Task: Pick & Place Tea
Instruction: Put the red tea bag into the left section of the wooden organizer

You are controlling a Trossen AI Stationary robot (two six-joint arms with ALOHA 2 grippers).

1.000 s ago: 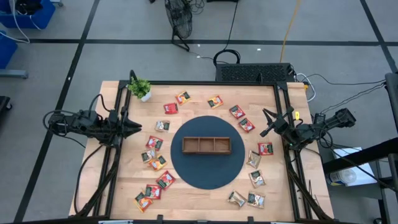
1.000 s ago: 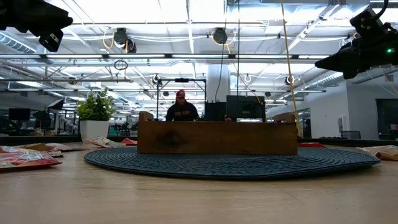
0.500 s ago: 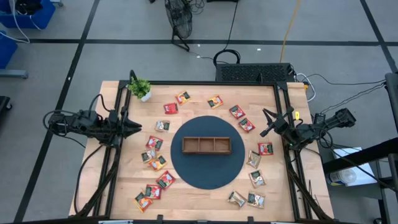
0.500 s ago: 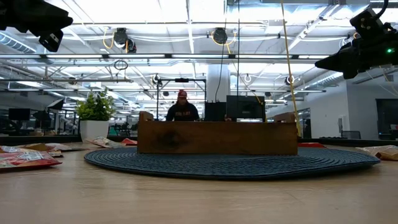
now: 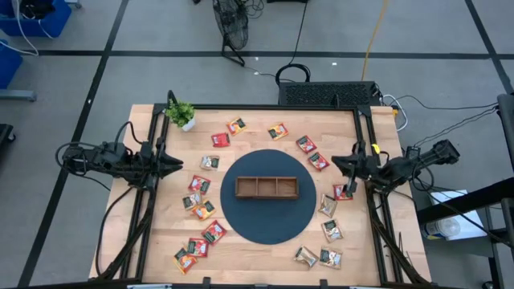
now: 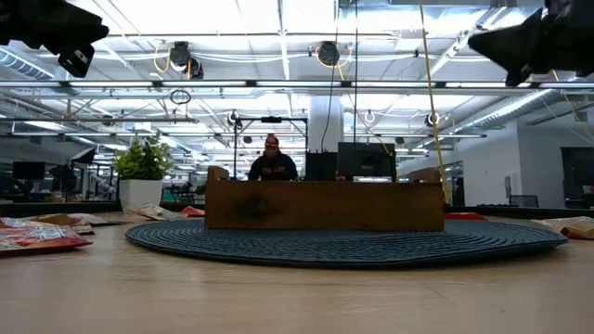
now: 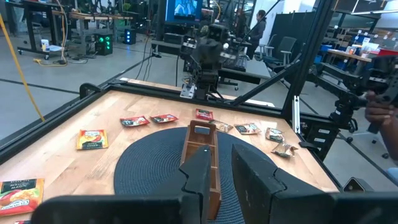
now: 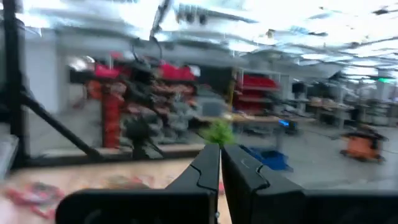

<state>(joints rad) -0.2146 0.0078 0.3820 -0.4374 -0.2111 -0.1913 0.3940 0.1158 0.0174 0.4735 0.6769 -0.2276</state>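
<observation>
Since the earlier frame, the right hand [image 5: 336, 163] had turned and risen a little by the surface's right edge, fingers pressed together and holding nothing, above the red sachets near the mat. At the left edge, the left hand [image 5: 178, 166] had not moved, fingers almost together, empty. All tea sachets [image 5: 199, 185] lay scattered on the surface [image 5: 265, 253] around the round dark mat [image 5: 267, 225]; the wooden tray [image 5: 267, 187] stood empty at its centre.

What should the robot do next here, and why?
Probably lower the right pincer toward the red tea sachet beside it and open it: the wooden tray looks empty, the sachets lie scattered on the table, and neither pincer holds anything.
</observation>
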